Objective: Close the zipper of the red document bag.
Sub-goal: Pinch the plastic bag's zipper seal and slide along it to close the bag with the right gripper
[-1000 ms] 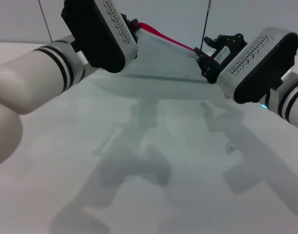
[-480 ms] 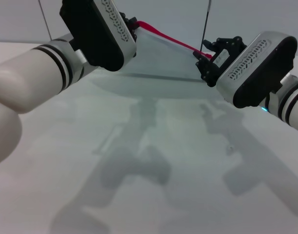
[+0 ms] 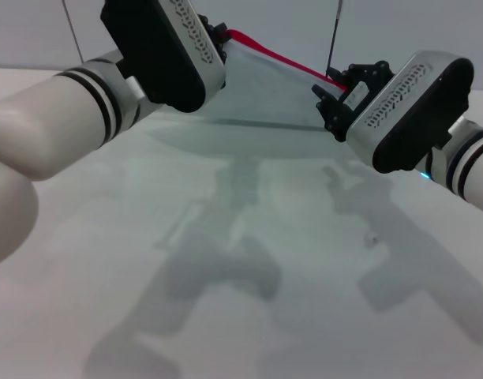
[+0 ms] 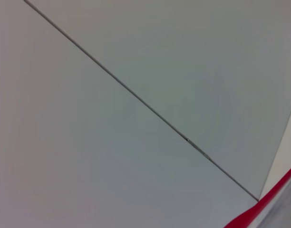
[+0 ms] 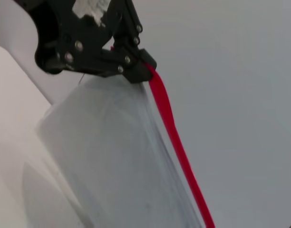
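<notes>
The red document bag [image 3: 265, 87], a translucent pale pouch, hangs stretched above the table between both grippers. Its zipper [image 3: 281, 57] is a thin red strip along the top edge, sloping down to the right. My left gripper [image 3: 218, 35] is at the upper left, shut on the bag's end; the right wrist view shows my right gripper's black fingers [image 5: 131, 66] at the zipper's other end. At the right, my right gripper [image 3: 332, 88] is part open, with the zipper's other end between its fingers. The zipper [image 4: 264, 206] crosses a corner of the left wrist view.
The white table [image 3: 226, 260] lies below the bag and carries the arms' shadows. A grey panelled wall [image 4: 136, 95] stands behind, and a thin dark rod [image 3: 334, 31] rises just behind my right gripper.
My right gripper has barely moved at the zipper. The left gripper and its end of the bag have risen slightly.
</notes>
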Action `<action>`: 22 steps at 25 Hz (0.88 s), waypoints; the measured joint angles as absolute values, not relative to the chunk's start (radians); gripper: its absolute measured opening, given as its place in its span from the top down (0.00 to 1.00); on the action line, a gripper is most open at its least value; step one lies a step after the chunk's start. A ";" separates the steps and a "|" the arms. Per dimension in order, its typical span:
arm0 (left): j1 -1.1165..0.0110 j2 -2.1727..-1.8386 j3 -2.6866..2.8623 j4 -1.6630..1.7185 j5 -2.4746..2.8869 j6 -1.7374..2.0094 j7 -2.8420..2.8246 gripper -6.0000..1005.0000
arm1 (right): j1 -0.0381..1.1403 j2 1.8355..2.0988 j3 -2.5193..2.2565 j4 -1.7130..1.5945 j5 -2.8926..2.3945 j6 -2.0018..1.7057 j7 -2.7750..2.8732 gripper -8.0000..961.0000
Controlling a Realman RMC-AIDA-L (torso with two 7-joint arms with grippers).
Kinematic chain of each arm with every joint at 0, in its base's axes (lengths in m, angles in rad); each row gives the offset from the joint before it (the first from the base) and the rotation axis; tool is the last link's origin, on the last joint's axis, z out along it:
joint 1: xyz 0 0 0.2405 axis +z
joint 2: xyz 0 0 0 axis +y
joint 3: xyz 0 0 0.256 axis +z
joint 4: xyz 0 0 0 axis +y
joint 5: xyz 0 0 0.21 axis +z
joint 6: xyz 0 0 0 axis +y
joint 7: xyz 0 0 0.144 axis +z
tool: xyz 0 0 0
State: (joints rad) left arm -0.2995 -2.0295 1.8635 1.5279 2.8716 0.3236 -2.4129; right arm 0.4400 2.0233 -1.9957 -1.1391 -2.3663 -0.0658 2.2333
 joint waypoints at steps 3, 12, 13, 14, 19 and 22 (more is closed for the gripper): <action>-0.300 -2.029 1.868 1.528 2.872 0.323 -2.413 0.94 | 0.455 2.023 -1.996 -1.116 -2.365 -0.065 2.238 0.73; -0.301 -2.029 1.871 1.524 2.872 0.318 -2.413 0.94 | 0.476 2.023 -1.991 -1.078 -2.361 -0.057 2.242 0.73; -0.301 -2.029 1.871 1.524 2.872 0.318 -2.413 0.94 | 0.476 2.023 -1.991 -1.078 -2.361 -0.057 2.242 0.73; -0.301 -2.029 1.871 1.523 2.872 0.318 -2.413 0.94 | 0.476 2.023 -1.991 -1.078 -2.361 -0.057 2.242 0.73; -0.300 -2.029 1.871 1.521 2.872 0.318 -2.413 0.94 | 0.472 2.023 -1.992 -1.085 -2.361 -0.057 2.242 0.73; -0.299 -2.029 1.871 1.521 2.872 0.317 -2.413 0.94 | 0.469 2.023 -1.992 -1.088 -2.361 -0.056 2.240 0.73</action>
